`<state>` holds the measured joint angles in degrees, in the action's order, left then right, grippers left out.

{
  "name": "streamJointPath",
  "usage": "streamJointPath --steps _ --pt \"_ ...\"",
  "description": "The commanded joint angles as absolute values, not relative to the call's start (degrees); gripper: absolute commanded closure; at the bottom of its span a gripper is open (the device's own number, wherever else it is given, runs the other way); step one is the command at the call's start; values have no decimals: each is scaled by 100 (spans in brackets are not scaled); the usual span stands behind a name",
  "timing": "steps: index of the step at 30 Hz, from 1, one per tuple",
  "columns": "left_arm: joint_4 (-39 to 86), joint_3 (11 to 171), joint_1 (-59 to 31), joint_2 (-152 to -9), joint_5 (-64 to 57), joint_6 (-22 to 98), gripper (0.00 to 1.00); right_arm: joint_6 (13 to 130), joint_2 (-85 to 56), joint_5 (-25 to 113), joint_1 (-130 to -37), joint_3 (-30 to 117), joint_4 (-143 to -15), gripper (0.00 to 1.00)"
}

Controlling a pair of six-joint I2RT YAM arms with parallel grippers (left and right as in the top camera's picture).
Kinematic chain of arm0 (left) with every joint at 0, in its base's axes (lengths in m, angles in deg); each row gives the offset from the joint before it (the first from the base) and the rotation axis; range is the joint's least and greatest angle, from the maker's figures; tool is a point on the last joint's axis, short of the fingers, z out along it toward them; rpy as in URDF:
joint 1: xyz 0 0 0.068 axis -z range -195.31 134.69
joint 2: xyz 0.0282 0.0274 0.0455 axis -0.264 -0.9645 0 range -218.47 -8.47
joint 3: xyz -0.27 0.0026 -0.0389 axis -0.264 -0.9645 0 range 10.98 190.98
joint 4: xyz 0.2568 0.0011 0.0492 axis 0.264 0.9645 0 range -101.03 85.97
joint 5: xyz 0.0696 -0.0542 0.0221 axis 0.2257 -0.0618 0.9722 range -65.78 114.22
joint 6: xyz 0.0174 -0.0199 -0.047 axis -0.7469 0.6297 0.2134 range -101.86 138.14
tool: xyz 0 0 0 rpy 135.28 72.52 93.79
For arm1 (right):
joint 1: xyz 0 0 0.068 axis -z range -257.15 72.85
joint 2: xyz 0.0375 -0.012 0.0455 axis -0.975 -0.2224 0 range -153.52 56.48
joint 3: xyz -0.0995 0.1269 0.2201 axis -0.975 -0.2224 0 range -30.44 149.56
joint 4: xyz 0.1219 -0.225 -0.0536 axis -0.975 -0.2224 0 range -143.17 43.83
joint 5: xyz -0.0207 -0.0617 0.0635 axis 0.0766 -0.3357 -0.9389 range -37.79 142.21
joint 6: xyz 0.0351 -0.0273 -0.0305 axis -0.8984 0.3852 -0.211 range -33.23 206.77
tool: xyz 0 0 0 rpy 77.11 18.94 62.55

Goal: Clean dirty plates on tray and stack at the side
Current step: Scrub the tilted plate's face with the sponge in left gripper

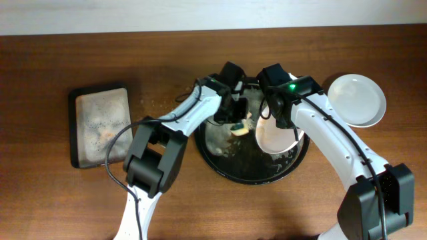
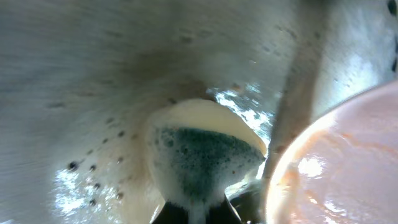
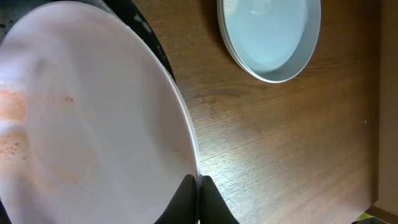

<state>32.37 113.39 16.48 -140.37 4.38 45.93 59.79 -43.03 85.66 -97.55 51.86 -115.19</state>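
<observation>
A white plate (image 1: 272, 138) is held tilted over the round black tray (image 1: 248, 179), with my right gripper (image 1: 279, 119) shut on its rim. In the right wrist view the fingertips (image 3: 198, 198) pinch the plate (image 3: 87, 124) edge, and an orange smear marks its left side. My left gripper (image 1: 235, 113) is shut on a yellow-green sponge (image 1: 241, 127), which sits soapy (image 2: 202, 158) just left of the held plate (image 2: 339, 162) and over the wet tray floor (image 2: 93, 74). Clean white plates (image 1: 357, 100) sit stacked on the table to the right of the tray.
A small rectangular dark tray (image 1: 100, 127) with a grey lining lies at the left of the wooden table. The stacked plates (image 3: 270, 37) rest on bare wood beyond the black tray's edge (image 3: 146, 31). Suds and water cover the tray floor.
</observation>
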Motion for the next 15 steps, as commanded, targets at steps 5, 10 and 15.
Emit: streamJointPath --steps 5,10,15 --pt "3711 11514 1600 -13517 668 3968 100 6241 -4126 8912 -9777 5590 -11658 96" --pt "3748 11514 1600 -13517 668 3922 100 7876 -3999 8905 -9937 5877 -11689 95" --pt "3752 11514 1600 -13517 668 3920 100 7876 -3999 8186 -10077 5872 -11687 95"
